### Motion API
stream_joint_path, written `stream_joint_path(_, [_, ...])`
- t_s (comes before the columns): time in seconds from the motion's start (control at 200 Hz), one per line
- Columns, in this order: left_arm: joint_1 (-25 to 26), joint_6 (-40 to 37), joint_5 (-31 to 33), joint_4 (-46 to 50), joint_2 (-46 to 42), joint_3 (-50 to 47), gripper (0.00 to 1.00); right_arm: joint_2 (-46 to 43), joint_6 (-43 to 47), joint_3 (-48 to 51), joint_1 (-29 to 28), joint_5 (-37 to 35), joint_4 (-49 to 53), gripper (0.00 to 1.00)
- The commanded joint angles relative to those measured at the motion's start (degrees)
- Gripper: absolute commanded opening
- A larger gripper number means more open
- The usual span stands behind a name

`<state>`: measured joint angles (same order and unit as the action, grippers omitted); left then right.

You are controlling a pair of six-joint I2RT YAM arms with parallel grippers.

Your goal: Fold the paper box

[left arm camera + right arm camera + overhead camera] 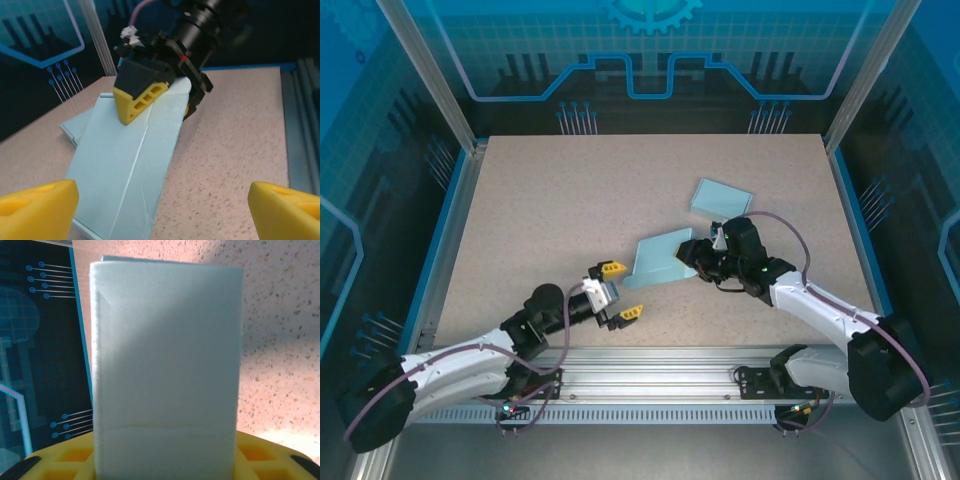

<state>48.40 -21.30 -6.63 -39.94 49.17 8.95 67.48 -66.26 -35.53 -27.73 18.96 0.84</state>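
The pale teal paper box (660, 260) lies partly folded near the middle of the table, one panel raised. My right gripper (704, 262) is shut on its right end. In the left wrist view a yellow finger (136, 102) presses on the far end of the creased panel (125, 165). In the right wrist view the box (165, 355) stands upright between my right gripper's (165, 462) yellow fingers (262, 455). My left gripper (623, 291) stands open just left of the box, holding nothing. Its fingertips (35, 210) straddle the near edge of the box and bare table.
A second closed teal box (721, 196) lies behind the right gripper. The speckled table (540, 220) is ringed by metal rails and blue walls. A rail (660, 375) runs along the near edge by the arm bases.
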Motion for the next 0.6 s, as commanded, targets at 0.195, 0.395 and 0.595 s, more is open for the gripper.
stream_joint_path(0.195, [7.42, -19.82, 19.5, -3.71, 14.21, 5.95, 0.89, -3.45, -3.53, -2.82, -0.89, 2.43, 5.46, 0.35])
stream_joint_path(0.395, [9.13, -22.0, 27.79, -11.09, 24.47, 9.64, 0.89, -4.81, -3.35, -3.66, -1.35, 1.54, 7.81, 0.36])
stream_joint_path(0.595, [10.9, -26.48, 33.8, -17.76, 33.19, 13.02, 0.9, -5.56, -3.78, -3.32, -1.54, 1.41, 7.86, 0.37])
